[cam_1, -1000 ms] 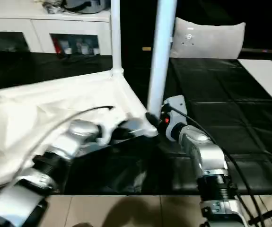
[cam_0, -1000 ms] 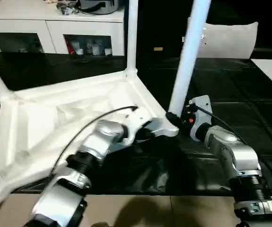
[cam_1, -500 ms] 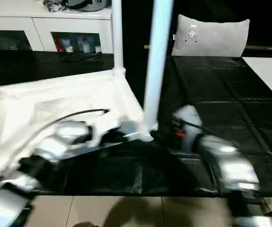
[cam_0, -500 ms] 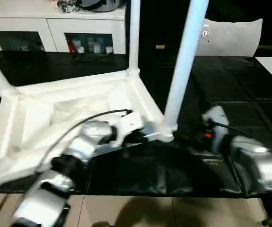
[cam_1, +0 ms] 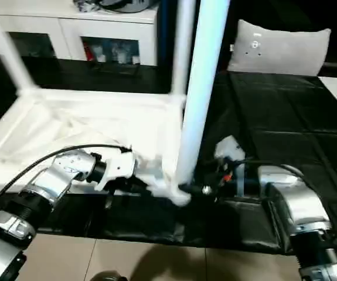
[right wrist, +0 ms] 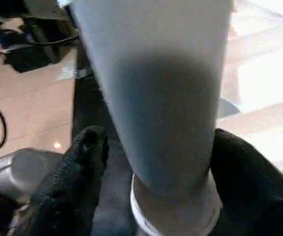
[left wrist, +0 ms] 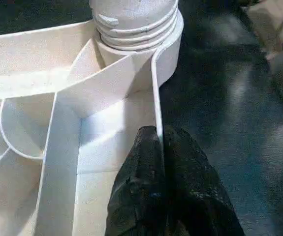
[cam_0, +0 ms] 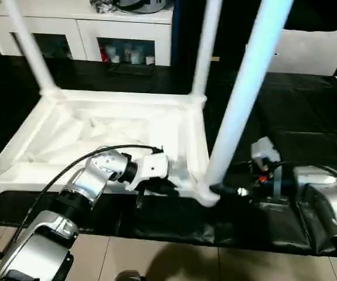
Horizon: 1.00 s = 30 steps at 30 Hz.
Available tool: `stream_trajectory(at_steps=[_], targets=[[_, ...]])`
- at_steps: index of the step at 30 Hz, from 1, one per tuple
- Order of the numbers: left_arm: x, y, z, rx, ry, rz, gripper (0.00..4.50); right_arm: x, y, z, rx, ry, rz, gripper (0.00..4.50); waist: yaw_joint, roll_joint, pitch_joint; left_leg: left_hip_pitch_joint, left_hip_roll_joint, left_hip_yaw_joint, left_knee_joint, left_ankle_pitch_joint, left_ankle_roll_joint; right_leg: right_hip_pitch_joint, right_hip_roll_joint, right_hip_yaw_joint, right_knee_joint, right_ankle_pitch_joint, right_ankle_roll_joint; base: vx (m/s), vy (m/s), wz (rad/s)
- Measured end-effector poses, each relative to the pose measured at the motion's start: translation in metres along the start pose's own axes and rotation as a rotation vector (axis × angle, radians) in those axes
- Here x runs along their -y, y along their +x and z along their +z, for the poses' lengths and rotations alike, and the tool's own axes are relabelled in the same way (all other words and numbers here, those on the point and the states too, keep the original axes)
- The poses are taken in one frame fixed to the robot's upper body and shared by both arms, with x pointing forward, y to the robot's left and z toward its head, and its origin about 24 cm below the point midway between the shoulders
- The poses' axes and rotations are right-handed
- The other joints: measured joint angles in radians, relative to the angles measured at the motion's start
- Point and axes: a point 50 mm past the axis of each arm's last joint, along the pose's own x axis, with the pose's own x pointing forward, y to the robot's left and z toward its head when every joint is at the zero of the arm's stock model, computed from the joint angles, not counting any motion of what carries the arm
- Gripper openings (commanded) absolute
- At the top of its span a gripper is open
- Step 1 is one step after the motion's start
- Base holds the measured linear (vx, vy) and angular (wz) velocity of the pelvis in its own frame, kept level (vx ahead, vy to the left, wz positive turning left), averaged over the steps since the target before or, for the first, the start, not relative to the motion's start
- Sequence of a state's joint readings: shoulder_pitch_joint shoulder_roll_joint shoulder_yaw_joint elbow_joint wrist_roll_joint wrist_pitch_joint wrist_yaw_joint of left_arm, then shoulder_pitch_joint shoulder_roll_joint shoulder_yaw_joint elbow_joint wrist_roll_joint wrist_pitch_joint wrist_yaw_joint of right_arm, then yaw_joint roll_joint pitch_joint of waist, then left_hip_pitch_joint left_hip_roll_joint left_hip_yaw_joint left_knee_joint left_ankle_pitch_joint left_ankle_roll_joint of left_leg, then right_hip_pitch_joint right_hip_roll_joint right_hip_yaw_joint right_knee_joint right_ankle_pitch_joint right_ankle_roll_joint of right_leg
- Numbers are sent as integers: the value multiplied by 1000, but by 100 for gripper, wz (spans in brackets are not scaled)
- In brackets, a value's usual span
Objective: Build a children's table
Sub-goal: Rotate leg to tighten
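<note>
The white tabletop lies upside down on a black mat, ribbed underside up. White legs stand up from its far left corner, far right corner and near right corner. My left gripper is shut on the tabletop's near rim wall, just beside the near right socket with the threaded leg base. My right gripper is open around the foot of the near right leg. One finger stands slightly off the tube and the other finger is close against it.
A white cabinet with glass doors runs along the back. A grey cushion leans at the back right. The black mat stretches to the right of the table. Tan floor lies in front, under my forearms.
The camera has shifted and the tabletop now sits squarer to the cabinet. My right gripper left the near right leg, drew back, and is again around its foot. My left gripper kept the rim.
</note>
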<state>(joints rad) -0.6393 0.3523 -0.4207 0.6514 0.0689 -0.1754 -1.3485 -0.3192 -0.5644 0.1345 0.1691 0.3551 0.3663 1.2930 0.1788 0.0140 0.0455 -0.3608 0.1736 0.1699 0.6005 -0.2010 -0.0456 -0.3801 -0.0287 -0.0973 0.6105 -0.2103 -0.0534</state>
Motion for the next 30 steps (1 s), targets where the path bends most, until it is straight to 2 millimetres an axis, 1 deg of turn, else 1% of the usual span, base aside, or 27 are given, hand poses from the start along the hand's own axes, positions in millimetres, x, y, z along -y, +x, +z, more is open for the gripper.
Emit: stream_trajectory(at_steps=[2, 4, 7, 8, 10, 14, 16, 17, 18, 19, 21, 22, 25, 27, 28, 30], targets=[[0, 0, 1, 2, 7, -4, 0, -1, 1, 0, -9, 3, 20, 282, 1, 0, 0, 0, 0, 0, 1, 0, 0, 0, 0, 0, 0, 0, 1, 0, 0, 0], [0, 0, 1, 2, 10, -11, 0, 0, 0, 0, -14, 7, 25, 272, 2, 0, 0, -1, 0, 0, 1, 0, 0, 0, 0, 0, 0, -1, 2, 0, 0, 0], [0, 0, 1, 3, 19, -16, 0, 0, 0, 0, -18, 18, 32, 239, 3, 0, 0, -1, 0, 0, 1, 0, 0, 0, 0, -1, 0, -2, 4, 0, 0, 0], [0, 0, 1, 4, 18, -18, 0, 0, 0, 0, -18, 20, 31, 239, 3, 0, 0, -1, 0, 0, 1, 0, 0, 0, -1, -1, 0, -2, 4, 0, 0, 0], [0, 0, 1, 9, 11, -22, 0, 1, 0, 0, -19, 22, 31, 218, 5, 0, 0, -1, 0, 0, 1, 0, 0, 0, -1, -1, 0, -2, 4, 0, 0, 0], [0, 4, 3, 39, -56, -6, 0, -2, -1, -1, 4, 74, -4, 209, 13, 0, 0, -1, 0, 0, 1, 0, 1, -1, -1, -1, 1, 0, 1, 0, 0, 0], [-3, 5, 3, 45, -98, 36, 0, -1, 2, -1, 29, 96, -64, 208, 11, 0, 0, -1, 0, 0, 1, 0, 0, -1, -1, -1, 1, -1, 2, 0, 0, 0], [-5, 6, 2, 48, -123, 74, 0, 2, 3, 0, 44, 107, -117, 208, 9, 0, 0, 0, 0, 1, 1, 1, 1, -1, -1, -1, 2, -1, 4, 0, 0, 0], [-8, 7, 2, 48, -150, 125, 0, 5, 7, 0, 62, 123, -183, 208, 1, -1, 1, 1, 0, 1, 1, 2, 1, -1, -1, -1, 2, 0, 4, 0, 0, 0], [-12, 9, 1, 43, -188, 195, 0, 10, 13, 1, 92, 144, -290, 207, -11, -1, 1, 2, 0, 1, 1, 3, 0, -1, -1, -1, 2, 1, 4, 0, 0, 0], [-16, 16, 4, 45, -228, 255, 0, 16, 17, 2, 111, 162, -416, 206, -33, -1, 1, 2, -1, 3, 0, 1, -4, 0, -2, 0, 1, 3, 4, 0, 0, 0], [-19, 24, 7, 58, -265, 297, 0, 21, 18, 3, 120, 177, -503, 205, -44, -1, 1, 3, -2, 3, 0, 1, -4, 0, -3, 1, 0, 3, 4, 0, 0, 0], [-27, 37, 15, 58, -346, 413, 0, 34, 28, 10, 142, 221, -702, 205, -64, 1, 0, 3, -2, 3, 0, 1, -4, 0, -3, 1, 1, 3, 4, 0, 0, 0], [-30, 43, 19, 54, -367, 454, 0, 38, 32, 13, 152, 239, -773, 205, -68, 1, 0, 3, -2, 3, -2, 2, -4, 0, -3, 1, 1, 3, 4, 0, 0, 0], [-31, 46, 22, 53, -375, 468, 0, 39, 31, 13, 154, 238, -795, 237, -68, 1, -1, 3, -2, 3, -3, 3, -3, 0, -3, 1, 0, 3, 4, 0, 0, 0], [-31, 49, 24, 53, -376, 484, 0, 40, 30, 12, 159, 219, -804, 270, -67, 2, -1, 2, -2, 3, -4, 5, 1, -1, -3, 1, 0, 2, 5, 0, 0, 0]])
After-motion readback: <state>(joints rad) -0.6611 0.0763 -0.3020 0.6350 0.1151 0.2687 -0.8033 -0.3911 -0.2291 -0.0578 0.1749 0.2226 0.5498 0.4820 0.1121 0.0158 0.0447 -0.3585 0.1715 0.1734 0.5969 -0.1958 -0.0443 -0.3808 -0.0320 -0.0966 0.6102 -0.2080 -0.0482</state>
